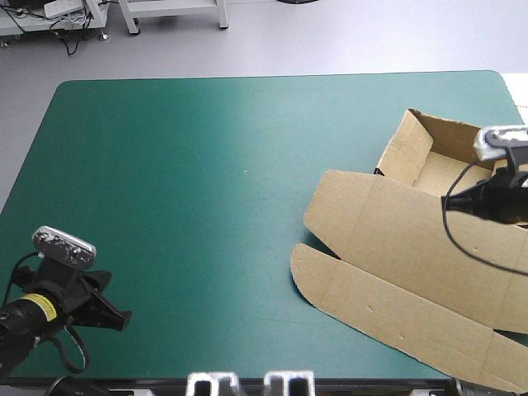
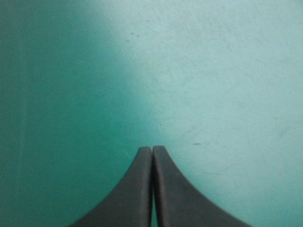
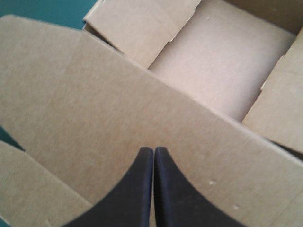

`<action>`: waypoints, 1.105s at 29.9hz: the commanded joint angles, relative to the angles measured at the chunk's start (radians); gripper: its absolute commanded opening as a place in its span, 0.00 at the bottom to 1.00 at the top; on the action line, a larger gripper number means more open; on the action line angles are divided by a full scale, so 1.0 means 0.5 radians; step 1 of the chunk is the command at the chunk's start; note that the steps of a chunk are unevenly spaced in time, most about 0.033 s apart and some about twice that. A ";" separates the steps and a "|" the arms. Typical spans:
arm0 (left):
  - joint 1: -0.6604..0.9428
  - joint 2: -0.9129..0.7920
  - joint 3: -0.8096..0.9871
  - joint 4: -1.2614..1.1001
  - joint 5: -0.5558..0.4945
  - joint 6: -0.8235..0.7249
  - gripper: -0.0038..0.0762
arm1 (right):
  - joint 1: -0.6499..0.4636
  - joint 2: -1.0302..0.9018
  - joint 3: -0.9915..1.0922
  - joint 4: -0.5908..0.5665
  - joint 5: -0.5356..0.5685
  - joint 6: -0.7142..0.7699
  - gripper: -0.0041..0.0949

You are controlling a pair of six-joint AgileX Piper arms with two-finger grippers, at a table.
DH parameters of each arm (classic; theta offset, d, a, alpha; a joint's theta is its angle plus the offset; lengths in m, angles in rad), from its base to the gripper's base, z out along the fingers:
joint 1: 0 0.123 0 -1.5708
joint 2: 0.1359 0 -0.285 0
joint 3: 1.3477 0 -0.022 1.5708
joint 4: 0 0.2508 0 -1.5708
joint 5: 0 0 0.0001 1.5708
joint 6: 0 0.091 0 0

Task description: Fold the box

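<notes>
Here, the brown cardboard box [image 1: 412, 247] lies toward the right of the teal-green cover [image 1: 206, 190], with walls raised at its far end and its lid flat. Both pincers are pressed closed, holding nothing: the left gripper [image 2: 152, 149] over bare cover, the right gripper [image 3: 154, 149] above the box's flat panel.

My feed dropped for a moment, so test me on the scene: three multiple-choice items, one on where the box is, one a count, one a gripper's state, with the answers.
1. Where on the table does the box lie? A near-left corner; B centre; C right side.
2. How many grippers are over the box? A none; B one; C two.
3. The left gripper is: A shut, empty; B wide open; C shut on the box.
Answers: 1 C, the brown board covers the table's right part. 2 B, only the right gripper is above board. 3 A, it closes to one arch over bare table.
</notes>
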 commanded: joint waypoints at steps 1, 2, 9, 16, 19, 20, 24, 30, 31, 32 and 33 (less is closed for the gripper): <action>-0.001 -0.110 0.161 -0.182 -0.166 0.043 0.03 | 0.060 -0.273 0.248 0.087 -0.180 -0.025 0.04; -0.001 -0.148 0.231 -0.230 -0.186 0.071 0.03 | 0.069 -0.351 0.332 0.112 -0.216 -0.025 0.04; -0.001 -0.368 0.513 -0.462 -0.204 0.352 0.03 | 0.077 -0.817 0.835 0.129 -0.396 -0.097 0.04; -0.001 -0.485 0.513 -0.462 -0.211 0.372 0.03 | 0.077 -1.169 1.189 0.129 -0.426 -0.135 0.04; -0.001 -0.485 0.513 -0.471 -0.211 0.385 0.03 | 0.077 -1.287 1.258 0.129 -0.426 -0.135 0.04; -0.001 -0.485 0.513 -0.471 -0.211 0.385 0.03 | 0.077 -1.314 1.271 0.129 -0.426 -0.135 0.04; -0.001 -0.485 0.513 -0.471 -0.211 0.385 0.03 | 0.077 -1.403 1.344 0.129 -0.436 -0.148 0.04; -0.001 -0.485 0.513 -0.471 -0.208 0.385 0.03 | 0.077 -1.417 1.364 0.125 -0.436 -0.148 0.04; -0.001 -0.485 0.513 -0.471 -0.208 0.385 0.03 | 0.077 -1.417 1.364 0.125 -0.436 -0.148 0.04; -0.001 -0.485 0.513 -0.471 -0.203 0.385 0.03 | 0.077 -1.417 1.364 0.125 -0.436 -0.148 0.04; -0.001 -0.485 0.513 -0.471 -0.185 0.385 0.03 | 0.077 -1.417 1.364 0.125 -0.436 -0.148 0.04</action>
